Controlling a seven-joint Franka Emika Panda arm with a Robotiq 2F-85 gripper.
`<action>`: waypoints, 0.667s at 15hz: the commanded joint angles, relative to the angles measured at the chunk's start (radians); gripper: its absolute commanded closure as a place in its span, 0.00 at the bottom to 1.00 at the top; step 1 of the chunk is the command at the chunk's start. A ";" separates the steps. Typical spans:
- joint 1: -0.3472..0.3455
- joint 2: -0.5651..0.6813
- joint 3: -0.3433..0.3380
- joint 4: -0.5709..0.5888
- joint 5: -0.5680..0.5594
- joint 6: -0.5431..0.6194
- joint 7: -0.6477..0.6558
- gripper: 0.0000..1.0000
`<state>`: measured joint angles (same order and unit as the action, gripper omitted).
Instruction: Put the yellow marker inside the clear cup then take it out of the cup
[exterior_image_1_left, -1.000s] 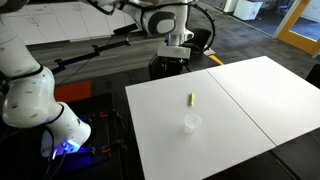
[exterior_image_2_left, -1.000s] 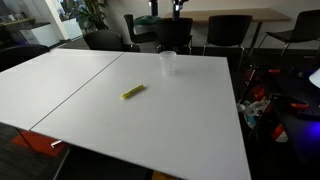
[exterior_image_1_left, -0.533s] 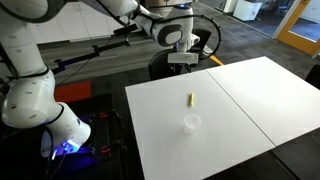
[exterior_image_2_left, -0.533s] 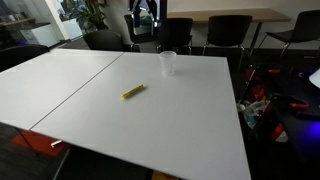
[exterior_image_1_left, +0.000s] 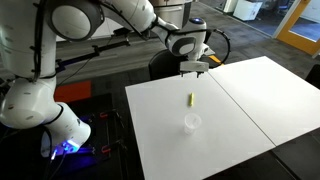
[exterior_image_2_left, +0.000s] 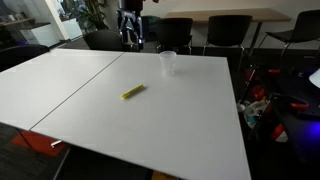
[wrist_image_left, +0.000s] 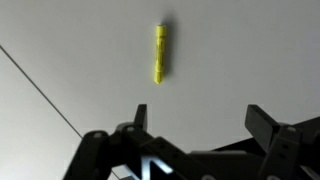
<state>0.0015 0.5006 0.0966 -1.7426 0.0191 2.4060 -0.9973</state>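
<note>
Yellow marker (exterior_image_1_left: 191, 99) (exterior_image_2_left: 132, 92) (wrist_image_left: 159, 54): one, lay flat on the white worktop (exterior_image_1_left: 240, 100), toward its middle, to one side of the seam that crossed the worktop. Nothing touched it.
Clear cup (exterior_image_1_left: 191, 122) (exterior_image_2_left: 168, 62): one, stood upright and apart from the marker, between it and one edge of the worktop; nothing showed inside it.
Fingers (wrist_image_left: 262, 122): spread wide, nothing between them, hung above the worktop; in the wrist view the marker lay beyond them, well clear of both.

pincer (wrist_image_left: 200, 118) cut off at bottom edge, clear cup (exterior_image_1_left: 192, 122) out of wrist view
</note>
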 joint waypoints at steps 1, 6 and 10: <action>-0.001 0.107 0.004 0.125 -0.041 -0.058 0.032 0.00; 0.005 0.231 0.003 0.207 -0.094 -0.069 0.044 0.00; 0.006 0.318 0.006 0.278 -0.113 -0.096 0.040 0.00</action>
<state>0.0059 0.7516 0.0965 -1.5575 -0.0673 2.3714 -0.9774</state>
